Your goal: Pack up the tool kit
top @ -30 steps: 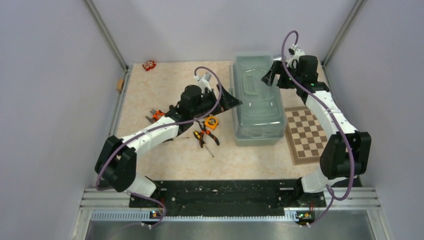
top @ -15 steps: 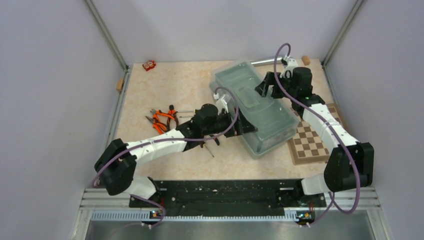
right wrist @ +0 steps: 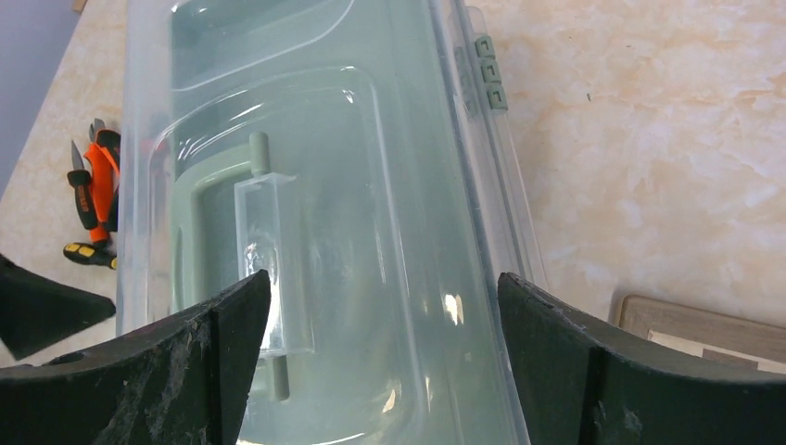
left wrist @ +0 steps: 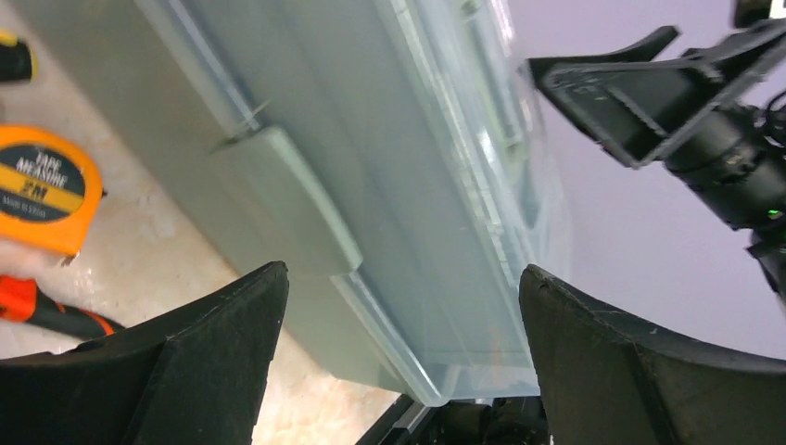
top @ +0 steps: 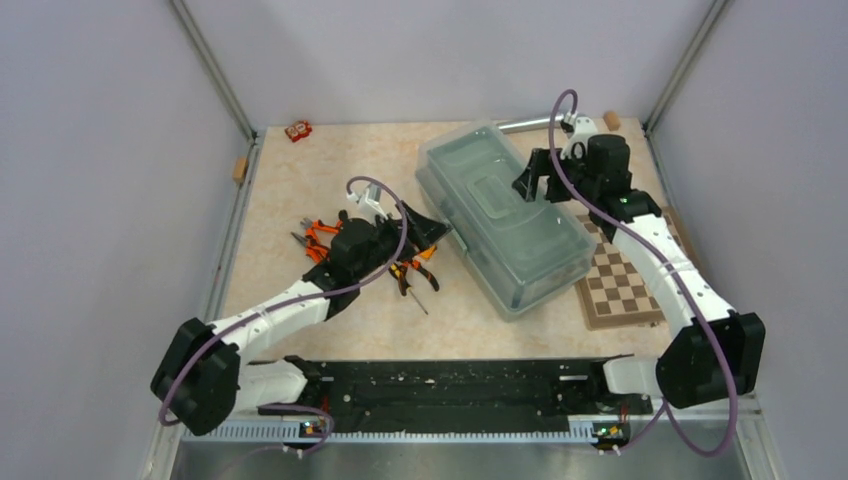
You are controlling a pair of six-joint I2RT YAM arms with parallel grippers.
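Beige tabletop (top: 330,170), left arm (top: 285,308) outstretched toward toolbox (top: 505,230)

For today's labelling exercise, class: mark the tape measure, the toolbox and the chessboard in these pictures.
tape measure (left wrist: 42,199), left wrist view, on its orange printed face.
toolbox (right wrist: 334,222), right wrist view, on the translucent lid beside the handle.
chessboard (top: 620,285), top view, on its checkered squares.

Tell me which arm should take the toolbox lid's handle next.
Right, probably. The right gripper hangs open above the lid, the handle showing between its fingers. The left gripper faces the side of the toolbox, low beside the tape measure.
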